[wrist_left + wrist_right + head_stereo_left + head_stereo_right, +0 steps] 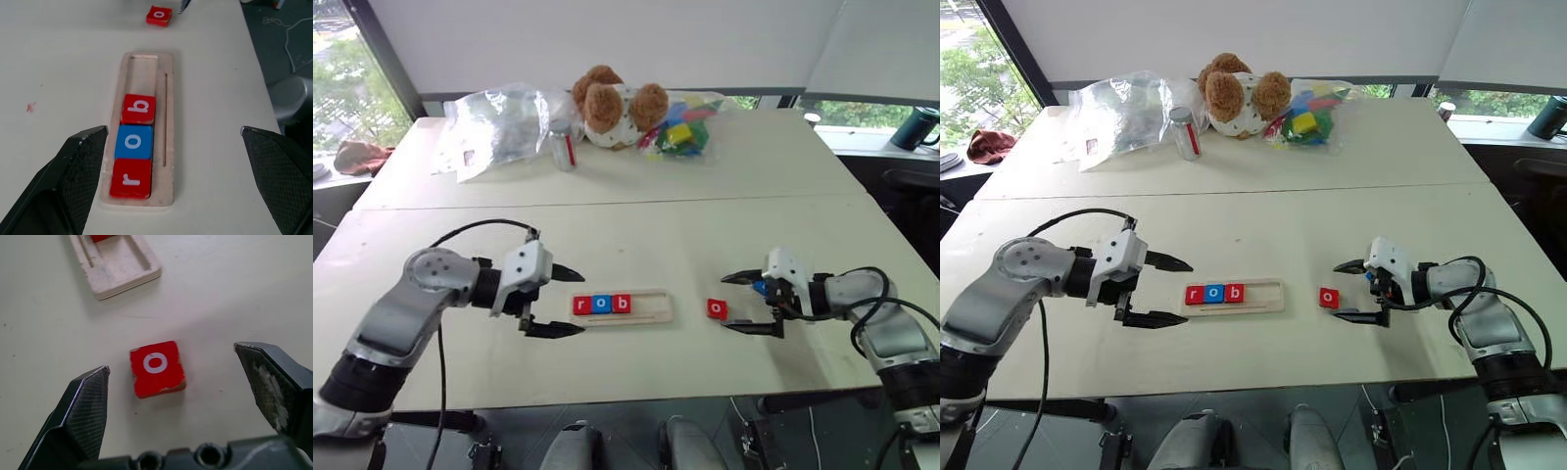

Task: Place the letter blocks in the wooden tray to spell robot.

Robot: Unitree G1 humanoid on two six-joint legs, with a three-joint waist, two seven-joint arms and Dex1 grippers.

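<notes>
The wooden tray [651, 309] lies in the middle of the near table. At its left end three letter blocks sit in the groove: red r [130, 178], blue o [133, 142] and red b [138, 108]. The rest of the groove is bare. A red o block [156, 368] lies flat on the table just right of the tray. My left gripper [581, 303] is open at the tray's left end and holds nothing. My right gripper [171, 360] is open, its fingers either side of the red o without touching it. A blue block [760, 288] peeks out behind the right gripper, its letter hidden.
On the far table are a teddy bear [612, 103], crumpled clear plastic bags [494, 127], a small bottle [564, 145] and a bag of bigger multicoloured blocks [683, 127]. A seam [607, 203] separates the two tables. A dark cup [915, 127] stands on the right sill.
</notes>
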